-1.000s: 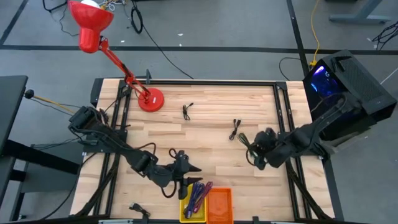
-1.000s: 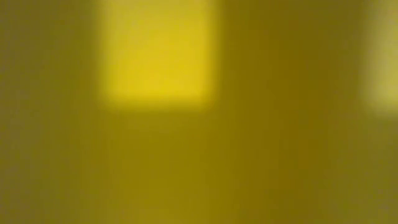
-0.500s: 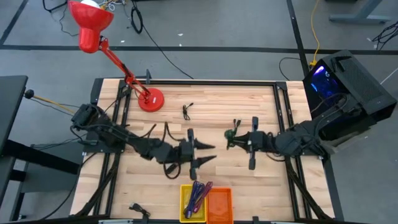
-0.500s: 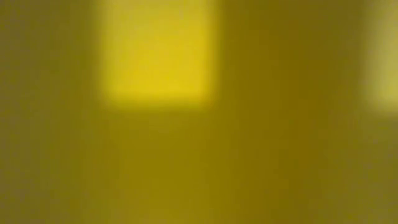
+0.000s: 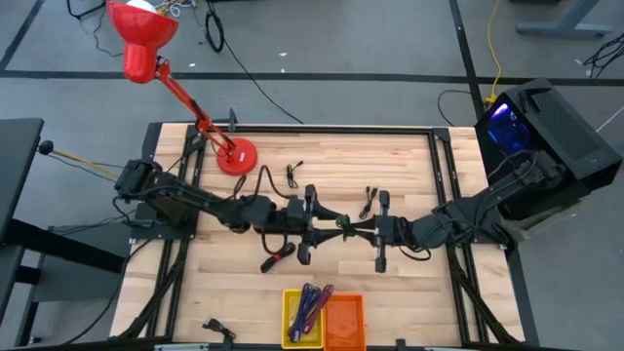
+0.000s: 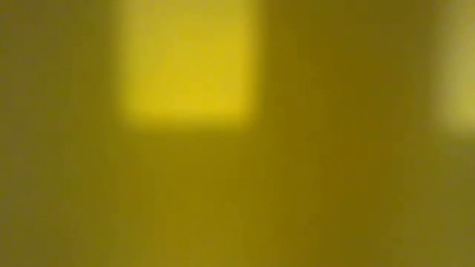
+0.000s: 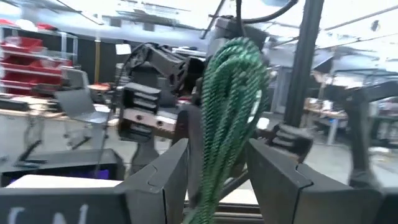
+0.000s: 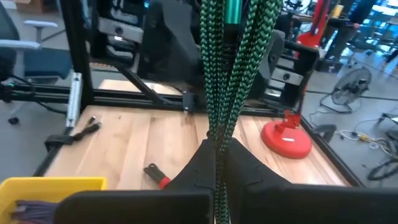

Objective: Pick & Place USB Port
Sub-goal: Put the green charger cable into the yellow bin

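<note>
Green cable [image 5: 343, 223], a braided bundle, hangs mid-table between both grippers, well in front of the red lamp [image 5: 235, 156]. A handwritten white "N" shows on the left gripper; the low view is only a yellow blur. Right gripper [image 5: 357, 231] pinches the cable, fingers [image 8: 245, 167] pressed together on it. Left gripper [image 5: 334, 228] faces it with fingers [image 7: 163, 175] spread either side of the bundle, possibly just touching. Bare wood lies open around them. Nearer the front edge than the lamp sit a yellow bin [image 5: 303, 317] of cables and an orange bin [image 5: 344, 322]. Two black cables [image 5: 292, 175] lie beyond the grippers.
</note>
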